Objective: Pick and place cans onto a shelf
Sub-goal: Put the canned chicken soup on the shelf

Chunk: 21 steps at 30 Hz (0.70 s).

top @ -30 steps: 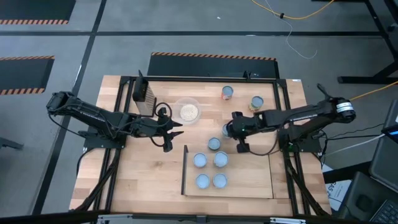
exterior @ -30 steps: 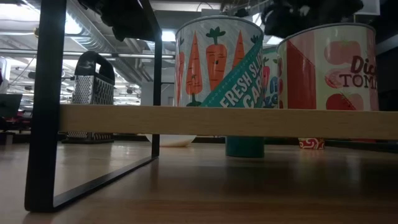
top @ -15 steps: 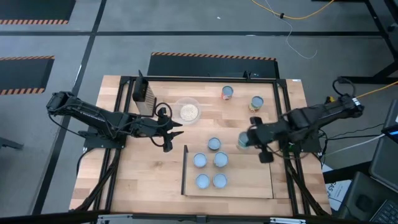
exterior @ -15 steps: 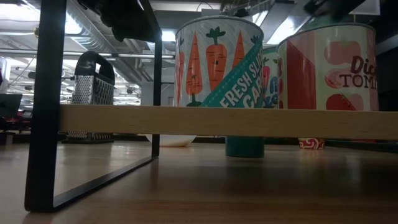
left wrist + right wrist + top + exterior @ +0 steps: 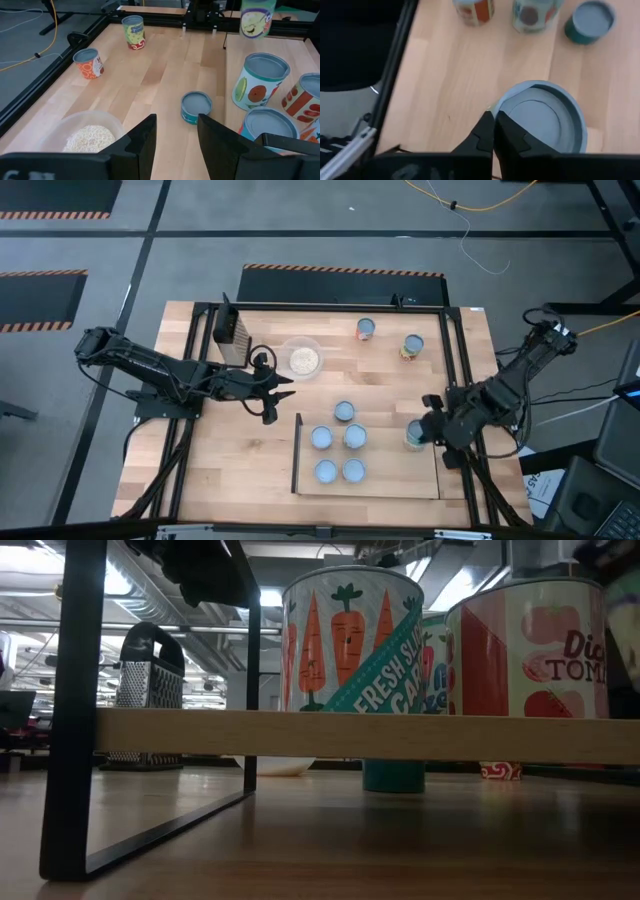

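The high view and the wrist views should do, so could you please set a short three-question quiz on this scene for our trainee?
1. True or false: the left gripper holds something.
2. How many small metal cans stand unheld on the light-wood rectangular shelf? A two, B four, C six.
3. Which gripper is shut on the rim of the blue-silver-topped can over the shelf?
Key: 1 false, it is open and empty; 2 B; 3 the right gripper.
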### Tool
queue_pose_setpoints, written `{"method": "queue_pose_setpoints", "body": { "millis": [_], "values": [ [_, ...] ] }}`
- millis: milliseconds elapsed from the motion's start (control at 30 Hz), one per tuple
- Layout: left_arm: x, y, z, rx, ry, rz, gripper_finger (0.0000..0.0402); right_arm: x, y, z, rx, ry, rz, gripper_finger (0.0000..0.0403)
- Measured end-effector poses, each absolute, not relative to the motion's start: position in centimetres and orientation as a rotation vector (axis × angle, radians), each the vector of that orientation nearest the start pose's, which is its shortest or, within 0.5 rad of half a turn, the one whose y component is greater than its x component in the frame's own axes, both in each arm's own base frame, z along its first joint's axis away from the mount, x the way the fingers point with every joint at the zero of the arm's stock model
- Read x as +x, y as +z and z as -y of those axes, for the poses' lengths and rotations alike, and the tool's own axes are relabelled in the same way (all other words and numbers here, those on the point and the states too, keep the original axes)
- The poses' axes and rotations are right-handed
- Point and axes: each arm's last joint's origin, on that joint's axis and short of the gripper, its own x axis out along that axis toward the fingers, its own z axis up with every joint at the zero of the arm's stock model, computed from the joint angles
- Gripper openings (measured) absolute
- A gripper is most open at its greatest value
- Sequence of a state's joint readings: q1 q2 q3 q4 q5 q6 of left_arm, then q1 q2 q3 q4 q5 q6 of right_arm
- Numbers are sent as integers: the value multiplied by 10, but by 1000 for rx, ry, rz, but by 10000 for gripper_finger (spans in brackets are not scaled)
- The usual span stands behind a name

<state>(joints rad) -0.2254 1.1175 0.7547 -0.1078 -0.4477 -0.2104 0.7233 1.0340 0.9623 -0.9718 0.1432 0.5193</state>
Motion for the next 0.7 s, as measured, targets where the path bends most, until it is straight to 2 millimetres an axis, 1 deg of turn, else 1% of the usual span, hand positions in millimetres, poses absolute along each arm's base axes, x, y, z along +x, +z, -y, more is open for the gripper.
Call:
{"method": "queue_pose_setpoints", "body": {
  "millis": [167, 267, 400, 633, 700],
  "values": [
    [235, 267, 41, -50, 264, -419, 135, 131, 274, -123, 0, 229, -1075, 6],
    [235, 267, 41, -50, 263, -419, 135, 129, 269, -126, -1, 232, -1088, 6],
    [235, 267, 41, -50, 264, -420, 135, 129, 261, -128, -10, 245, -1082, 10],
    [235, 267, 41, -50, 264, -419, 135, 130, 239, -129, -21, 261, -1068, 9],
    [235, 267, 41, -50, 263, -419, 135, 130, 236, -129, -16, 269, -1072, 10]
  ]
}}
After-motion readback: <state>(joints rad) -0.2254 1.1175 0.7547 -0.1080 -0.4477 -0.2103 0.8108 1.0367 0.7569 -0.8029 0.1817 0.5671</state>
